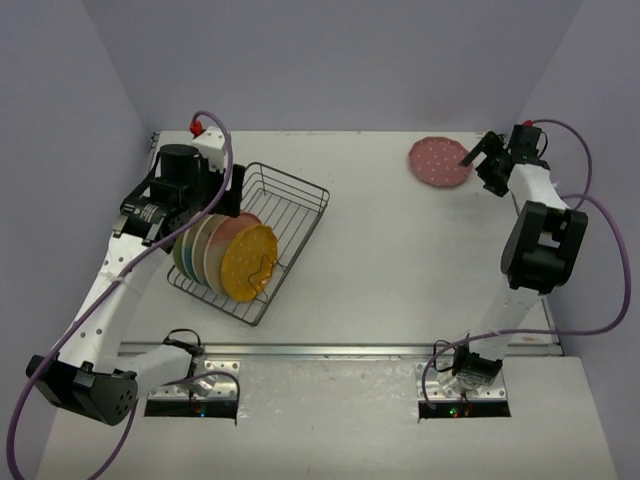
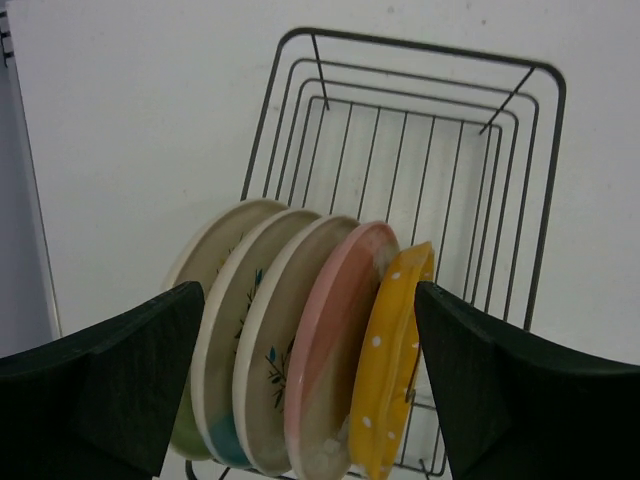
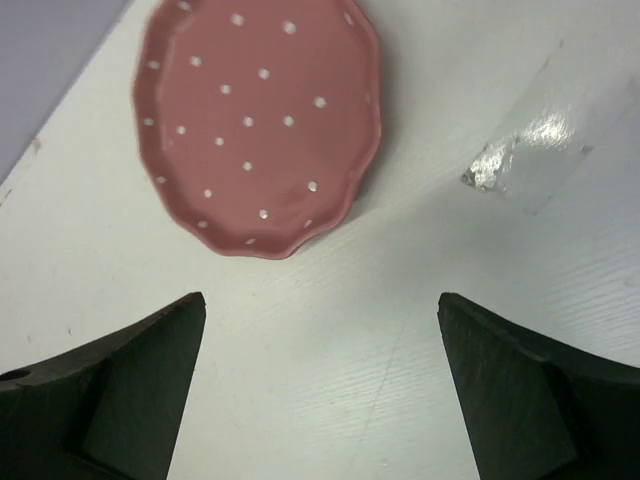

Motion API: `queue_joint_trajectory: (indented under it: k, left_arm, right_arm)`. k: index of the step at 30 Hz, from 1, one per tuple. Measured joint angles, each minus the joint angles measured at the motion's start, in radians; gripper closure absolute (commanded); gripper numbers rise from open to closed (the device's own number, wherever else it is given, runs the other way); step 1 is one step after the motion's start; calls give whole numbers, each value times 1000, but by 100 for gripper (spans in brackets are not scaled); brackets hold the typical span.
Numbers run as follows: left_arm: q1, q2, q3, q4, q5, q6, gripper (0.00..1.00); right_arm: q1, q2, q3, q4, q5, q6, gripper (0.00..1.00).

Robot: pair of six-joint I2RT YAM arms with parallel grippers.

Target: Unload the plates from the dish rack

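left gripper (image 2: 308, 300) gapes empty over five plates (image 2: 290, 350) standing in the dish rack (image 2: 400, 170) (yellow dotted one (image 2: 395, 360) endmost); right gripper (image 3: 322, 300), also spread, hovers by the pink plate (image 3: 255, 125) flat on the table (image 3: 400, 360).

A white bench (image 1: 400, 250) fills the middle of the overhead view, enclosed by pale lavender walls (image 1: 330, 60) on 3 sides. A silver metal rail (image 1: 330, 350) runs across the bench near its front edge. A small red fitting on the left arm shows near the far left corner. The right wrist view shows a shiny patch of clear tape (image 3: 520, 160) stuck flat on the bench.
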Motion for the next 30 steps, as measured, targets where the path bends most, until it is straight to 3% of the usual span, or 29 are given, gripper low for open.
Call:
queue_joint_trajectory:
  k: [5,8,13,25,30]
  left_arm:
    - [0,17,-30,-83,69,64,46]
    - [0,33,-60,-121,118,88,49]
    - [0,46,-109,-167,164,109,51]
    - [-1,48,-230,-181,202,137,59]
    - [-1,78,-239,-177,224,146,69]
  right_arm:
    - [12,-294,-262,57,-62,-179,1]
    - [33,-446,-393,50,-133,-267,1]
    - [120,-608,-476,47,-198,-380,1]
    - [181,-658,-487,44,-255,-433,1]
    - [189,-650,-488,43,-277,-433,1]
